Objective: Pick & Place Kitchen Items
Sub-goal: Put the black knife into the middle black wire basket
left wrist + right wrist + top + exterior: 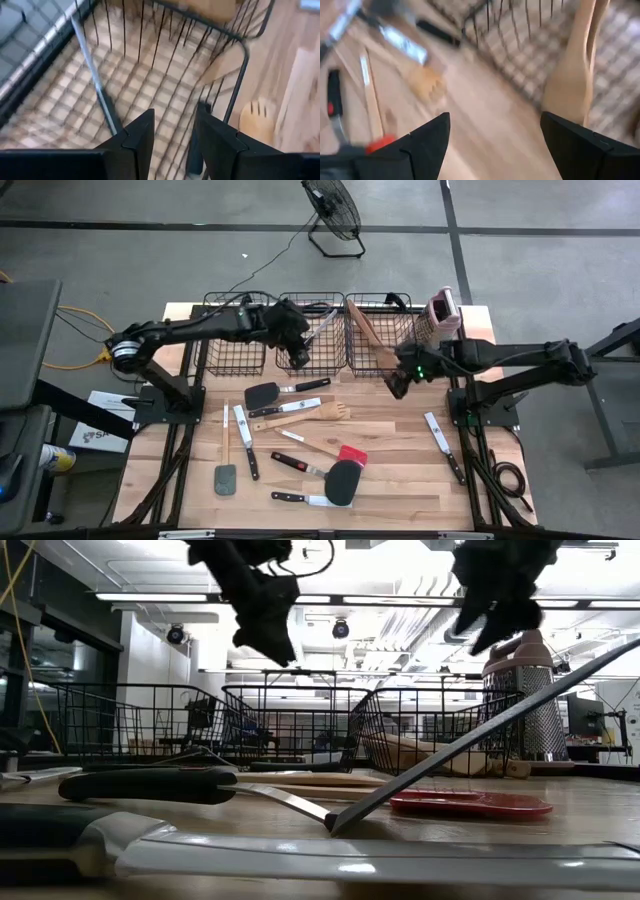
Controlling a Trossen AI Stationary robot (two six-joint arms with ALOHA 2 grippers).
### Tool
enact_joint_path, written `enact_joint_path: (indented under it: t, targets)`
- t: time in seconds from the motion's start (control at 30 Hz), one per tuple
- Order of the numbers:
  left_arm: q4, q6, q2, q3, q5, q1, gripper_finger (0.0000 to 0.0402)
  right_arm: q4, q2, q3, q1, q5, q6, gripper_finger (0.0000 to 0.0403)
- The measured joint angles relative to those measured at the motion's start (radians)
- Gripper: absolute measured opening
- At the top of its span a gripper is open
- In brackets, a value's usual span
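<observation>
Inventory, as I read it from the remote station.

**Left pincer** (297, 358): over front edge of middle basket (310, 368), raised off the surface. Wrist cam shows fingers (140, 137) parted by a narrow gap, nothing between them: released. A steel utensil (97, 85) lies slanted in the basket under it.

**Right pincer** (399, 387): just in front of right basket (378, 305), also raised. Fingers (427, 137) spread wide, empty.

**Items already binned:** wooden spoons/spatulas (365, 335) in right basket; knife-like steel piece (322, 325) in middle basket. Left basket (236, 352) looks bare, cannot be sure.

**Items left on surface** (400, 480):
- black spatula (262, 394) w/ steel shank, near middle basket
- wooden fork-spatula (300, 417), centre
- knives: (243, 430) left-centre, (437, 432) right side, (298, 464) centre, (290, 498) front
- grey spatula (225, 476), wooden handle, front left
- red-headed spatula (335, 450), centre
- large black turner (343, 482), front centre

**Not task:** box grater (441, 310), upright by right basket.

**Handling notes (my est.):**
- Knives: stiff, thin, lie flat, blade slick. Take at black handle, across its width; expect blade-end droop.
- Wooden pcs: light, rigid, good friction. Grip mid-handle.
- Spatulas/turner: head flexes, head-heavy. Grip shank close to head, not the head itself.
- All low-profile, so fingertips must come nearly to the wood.

**Status:** most pcs not yet placed.
</observation>
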Motion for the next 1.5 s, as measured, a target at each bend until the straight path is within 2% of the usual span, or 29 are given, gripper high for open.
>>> enact_joint_path:
  t: [0.27, 0.37, 0.57, 0.9, 1.23, 1.37, 1.5]
  targets:
    - [0.334, 0.038, -0.126, -0.208, 0.049, -0.021, 0.0142, -0.172, 0.010, 0.000, 0.221, -0.054, 0.379, 0.0301]
    - [0.471, 0.067, -0.142, -0.256, 0.086, -0.021, 0.0142, -0.206, 0.013, 0.000, 0.310, -0.056, 0.530, 0.0301]
    - [0.631, 0.122, -0.144, -0.313, 0.171, -0.019, 0.0142, -0.258, 0.070, 0.000, 0.465, -0.067, 0.811, 0.0301]
    - [0.721, 0.289, -0.144, -0.324, 0.322, -0.019, 0.0142, -0.276, 0.262, 0.000, 0.645, -0.307, 1.184, 0.0301]
    - [0.771, 0.324, -0.143, -0.365, 0.362, -0.018, 0.0142, -0.284, 0.400, 0.000, 0.776, -0.418, 1.341, 0.0301]
    - [0.775, 0.324, -0.143, -0.368, 0.362, -0.018, 0.0142, -0.302, 0.419, -0.008, 0.802, -0.426, 1.387, 0.0301]
    - [0.796, 0.323, -0.143, -0.368, 0.362, -0.018, 0.0142, -0.251, 0.420, -0.073, 0.823, -0.466, 1.412, 0.0301]
